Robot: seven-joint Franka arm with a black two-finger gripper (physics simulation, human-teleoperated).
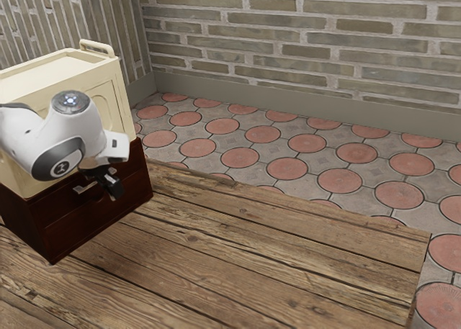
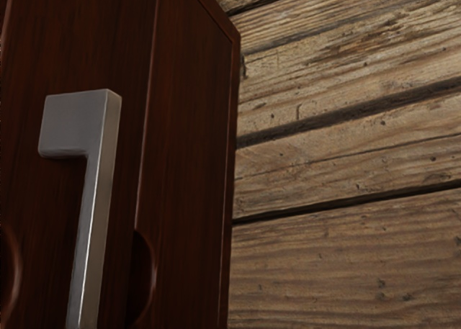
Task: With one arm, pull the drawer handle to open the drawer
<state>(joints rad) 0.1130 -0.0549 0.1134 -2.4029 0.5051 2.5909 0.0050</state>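
The jaws' opening and any contact are indeterminable to you, with your gripper (image 1: 110, 186) near the metal drawer handle (image 2: 99, 199).

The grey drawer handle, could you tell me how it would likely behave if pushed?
The handle would likely feel stiff, being a thick, squared, metallic-looking bar. Its smooth sheen suggests some slipperiness. Mounted on the dark cabinet, it probably won't roll.

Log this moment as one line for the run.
gripper: near silver handle | drawer front: looks shut | cream box: atop dark chest
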